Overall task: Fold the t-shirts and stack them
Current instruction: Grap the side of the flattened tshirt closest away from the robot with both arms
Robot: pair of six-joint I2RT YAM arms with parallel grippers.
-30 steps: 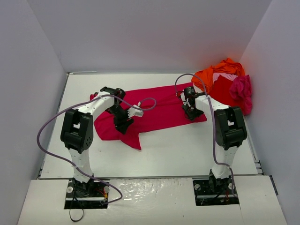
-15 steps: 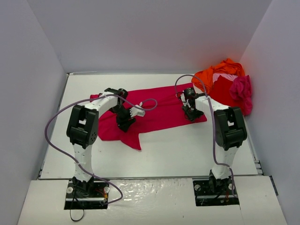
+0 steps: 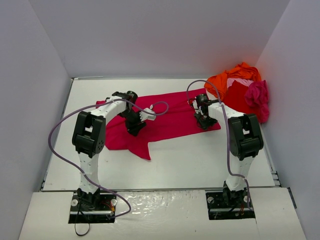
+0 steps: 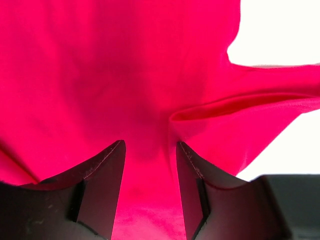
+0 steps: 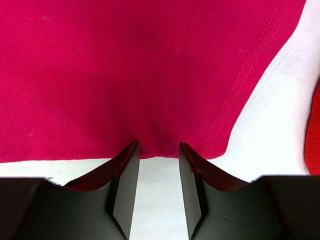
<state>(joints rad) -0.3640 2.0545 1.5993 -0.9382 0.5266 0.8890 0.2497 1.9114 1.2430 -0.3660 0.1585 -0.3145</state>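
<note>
A crimson t-shirt point(image 3: 170, 115) lies spread across the middle of the table, with a sleeve pointing toward the near side. My left gripper point(image 3: 135, 127) is low over its left half. In the left wrist view the jaws point(image 4: 150, 145) are apart with crimson cloth point(image 4: 125, 65) between and under them, and a raised fold runs off the right finger. My right gripper point(image 3: 204, 121) is at the shirt's right near edge. Its jaws point(image 5: 159, 145) are apart, with the tips on the shirt's hem point(image 5: 125, 65) and bare table between the fingers.
A heap of shirts sits at the back right against the wall: orange point(image 3: 225, 80), pale pink point(image 3: 241, 81), red point(image 3: 240, 97) and magenta point(image 3: 257, 95). Red cloth point(image 5: 315, 135) shows at the right wrist view's edge. The white table point(image 3: 200, 155) has walls on three sides.
My left arm has swung right and its gripper has moved slightly farther onto the shirt. The shirt's left part has shifted a little. The right arm has barely moved.
</note>
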